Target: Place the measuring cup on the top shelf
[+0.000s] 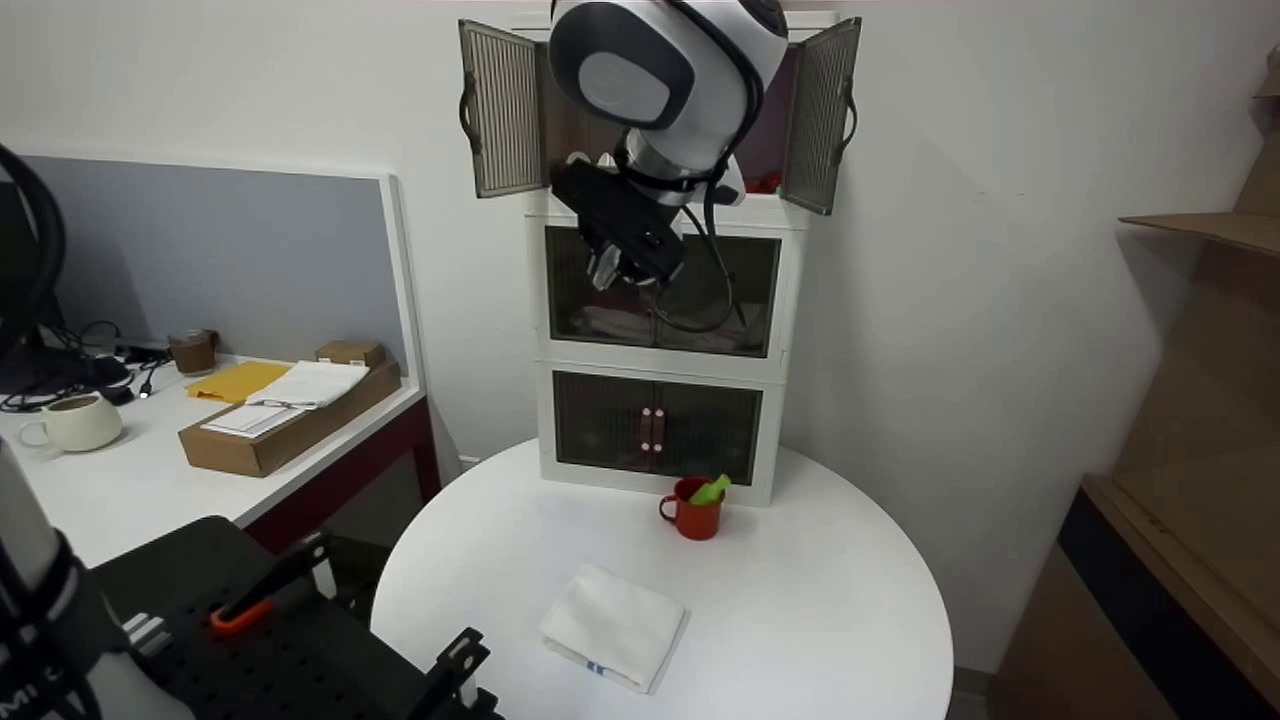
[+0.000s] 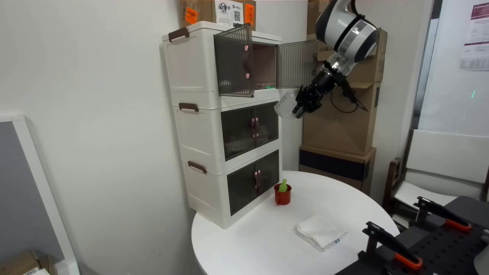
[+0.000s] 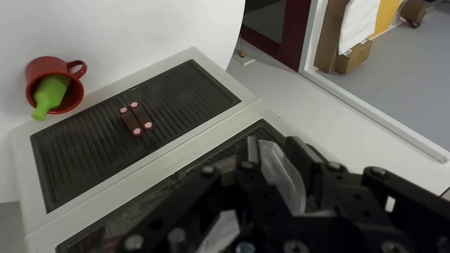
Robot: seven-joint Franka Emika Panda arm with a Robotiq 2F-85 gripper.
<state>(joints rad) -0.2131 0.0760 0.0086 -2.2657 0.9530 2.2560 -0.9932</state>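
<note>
The clear measuring cup (image 2: 285, 105) hangs tilted in the air in front of the tall white cabinet. My gripper (image 2: 300, 108) is closed on its edge or handle; which one I cannot tell. In the wrist view a clear part of the cup (image 3: 281, 175) lies between the fingers (image 3: 273, 140). In an exterior view the gripper (image 1: 606, 270) is before the middle compartment, and the cup is hard to make out. The top shelf (image 2: 264, 61) has both dark doors open. Its brown interior also shows in an exterior view (image 1: 575, 115), partly hidden by the arm. The gripper is lower than the shelf floor.
The open doors (image 1: 500, 110) (image 2: 297, 63) stick out either side of the shelf. A red object (image 1: 765, 183) and a green item (image 2: 269, 87) are inside. A red mug (image 1: 697, 510) with a green utensil and a folded white cloth (image 1: 615, 625) are on the round table (image 1: 820, 600).
</note>
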